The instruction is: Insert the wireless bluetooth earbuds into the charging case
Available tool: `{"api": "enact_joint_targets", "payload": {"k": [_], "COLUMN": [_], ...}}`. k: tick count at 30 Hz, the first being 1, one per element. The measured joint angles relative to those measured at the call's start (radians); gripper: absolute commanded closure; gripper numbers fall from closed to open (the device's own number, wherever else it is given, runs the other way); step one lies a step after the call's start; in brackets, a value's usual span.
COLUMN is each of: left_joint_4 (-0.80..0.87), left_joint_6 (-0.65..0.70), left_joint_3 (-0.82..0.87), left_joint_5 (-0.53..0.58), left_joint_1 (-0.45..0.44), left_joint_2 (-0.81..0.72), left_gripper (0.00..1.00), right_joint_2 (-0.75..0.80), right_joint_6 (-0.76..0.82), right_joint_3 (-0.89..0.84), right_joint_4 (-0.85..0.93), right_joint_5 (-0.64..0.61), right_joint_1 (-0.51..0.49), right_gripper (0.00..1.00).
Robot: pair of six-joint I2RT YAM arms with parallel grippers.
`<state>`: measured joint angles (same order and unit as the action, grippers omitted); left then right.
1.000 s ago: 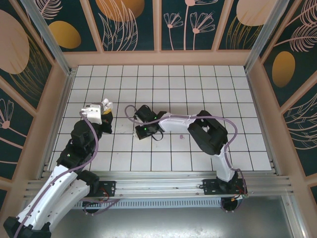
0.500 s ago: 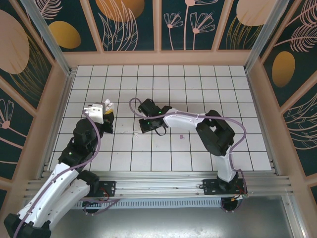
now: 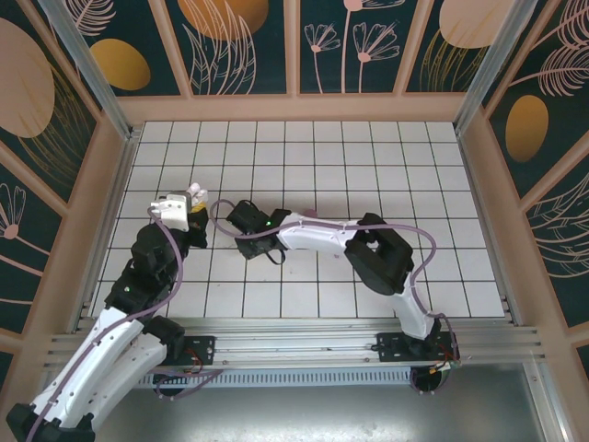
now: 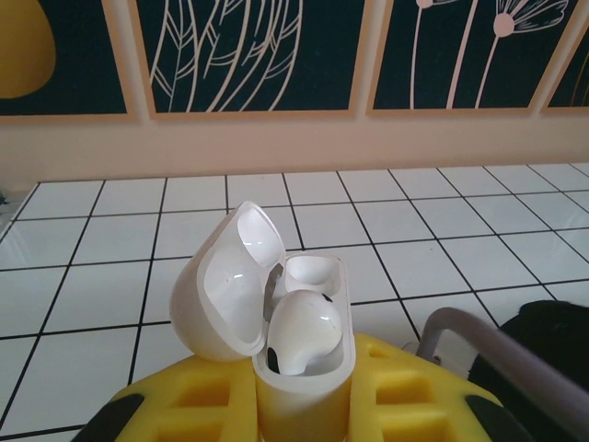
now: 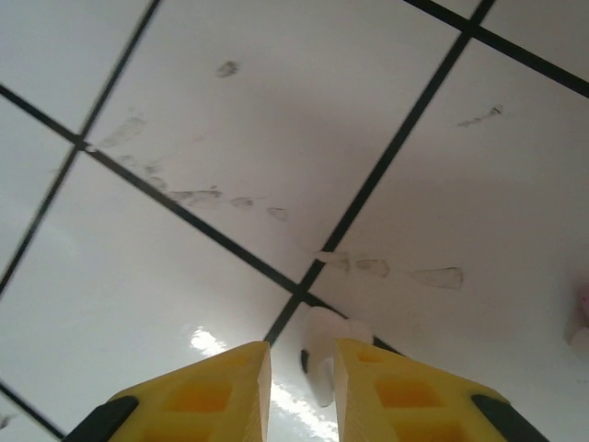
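My left gripper is shut on the base of a white charging case, held upright with its lid swung open to the left. One white earbud sits in the near socket; the far socket is empty. From above, the case shows at the left gripper. My right gripper is low over the tiles, its jaws a little apart. A white earbud lies between them against the right finger, clear of the left finger. From above, the right gripper sits just right of the left one.
A small pale purple blur lies at the right edge of the right wrist view. The right arm's black wrist and grey cable stand close to the right of the case. Dark patterned walls with pink frames fence the white tiled floor.
The right gripper has swung left toward the left arm and risen a little, and its jaws have parted slightly. The left gripper keeps hold of the open case.
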<state>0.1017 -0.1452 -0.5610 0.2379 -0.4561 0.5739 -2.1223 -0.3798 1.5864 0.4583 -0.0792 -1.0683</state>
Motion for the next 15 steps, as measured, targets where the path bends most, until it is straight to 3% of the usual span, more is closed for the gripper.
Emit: {"api": "enact_joint_targets", "payload": {"k": [15], "left_joint_4": [0.007], "left_joint_6": [0.003], "left_joint_3": [0.013], "left_joint_5": [0.023], "left_joint_1": [0.000], "left_joint_2": [-0.008], "left_gripper": [1.00], "right_joint_2": [-0.097], "right_joint_6": [0.000], "right_joint_3": [0.111], "right_joint_4": [0.100], "right_joint_5": [-0.037], "right_joint_1": [0.001], "right_gripper": [0.70]}}
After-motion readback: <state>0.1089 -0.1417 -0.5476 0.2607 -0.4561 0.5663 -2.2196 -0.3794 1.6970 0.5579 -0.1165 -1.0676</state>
